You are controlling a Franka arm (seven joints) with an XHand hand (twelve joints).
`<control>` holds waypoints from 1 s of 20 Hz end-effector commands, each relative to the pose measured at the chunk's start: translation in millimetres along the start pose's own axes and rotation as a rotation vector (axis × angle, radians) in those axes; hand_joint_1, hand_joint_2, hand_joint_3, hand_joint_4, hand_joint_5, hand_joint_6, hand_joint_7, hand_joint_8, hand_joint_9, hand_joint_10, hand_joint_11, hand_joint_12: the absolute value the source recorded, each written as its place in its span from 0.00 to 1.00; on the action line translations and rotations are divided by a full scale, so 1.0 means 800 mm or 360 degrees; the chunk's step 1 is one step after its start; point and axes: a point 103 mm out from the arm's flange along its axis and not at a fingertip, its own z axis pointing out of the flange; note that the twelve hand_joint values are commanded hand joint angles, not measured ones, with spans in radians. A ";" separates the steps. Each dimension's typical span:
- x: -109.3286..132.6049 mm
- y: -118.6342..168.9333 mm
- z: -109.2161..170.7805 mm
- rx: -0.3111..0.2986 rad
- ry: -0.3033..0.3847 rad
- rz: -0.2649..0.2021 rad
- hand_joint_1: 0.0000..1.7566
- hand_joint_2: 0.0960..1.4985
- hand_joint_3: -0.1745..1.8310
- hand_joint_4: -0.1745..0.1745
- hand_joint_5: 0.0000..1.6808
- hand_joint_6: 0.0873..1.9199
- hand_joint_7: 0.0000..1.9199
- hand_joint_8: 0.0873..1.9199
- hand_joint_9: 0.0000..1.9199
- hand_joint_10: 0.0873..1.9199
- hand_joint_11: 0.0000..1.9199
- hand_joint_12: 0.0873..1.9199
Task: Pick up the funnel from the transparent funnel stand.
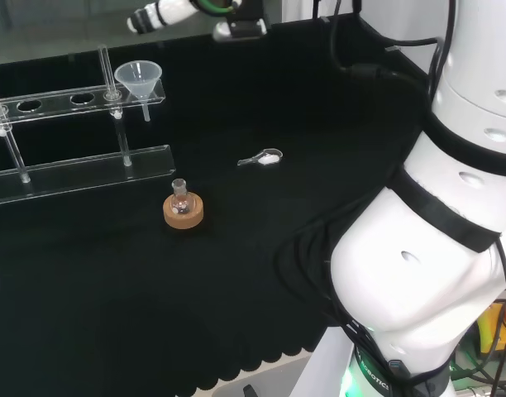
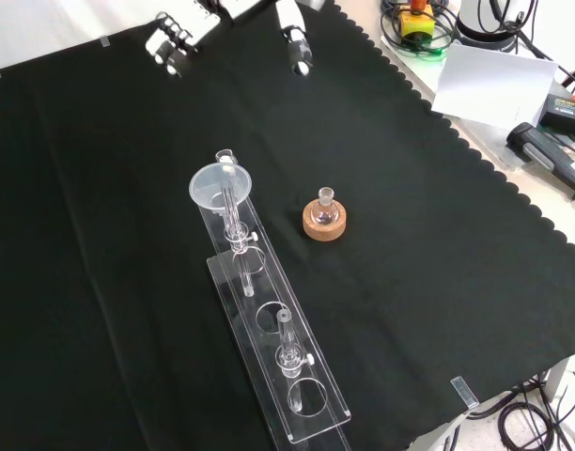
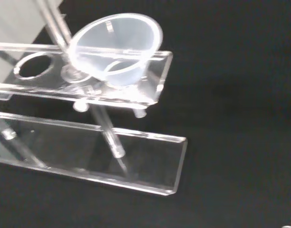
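1. Clear funnel point(image 1: 140, 78) sits in the end hole of the stand point(image 1: 79, 169), stem hanging down through it; not yet lifted.
2. Hand point(image 2: 175, 38) hangs empty at the far edge of the worktop point(image 2: 438, 235) in the front view, well apart from the funnel; fingers look fairly straight.
3. Risk: the upright rod point(image 1: 105, 70) just beside the funnel could catch fingers, tipping the stand.
4. Flask on cork ring point(image 1: 183, 209) and small scoop point(image 1: 261, 158) lie near, not in the way.

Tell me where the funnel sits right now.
The funnel sits in the end hole of the clear funnel stand, at the stand's far end in the front view, left of the small flask on its cork ring.
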 end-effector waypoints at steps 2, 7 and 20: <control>0.038 0.027 0.035 0.0067 0.0065 -0.0051 0.10 0.32 0.07 0.54 0.00 0.00 0.00 0.00 0.00 0.00 0.00 0.00; 0.045 0.041 0.045 0.0097 0.0053 -0.0064 0.12 0.33 0.08 0.51 0.00 0.00 0.00 0.00 0.00 0.00 0.00 0.00; 0.043 0.079 0.071 0.0150 0.0073 -0.0067 0.13 0.35 0.09 0.48 0.00 0.00 0.00 0.00 0.00 0.00 0.00 0.00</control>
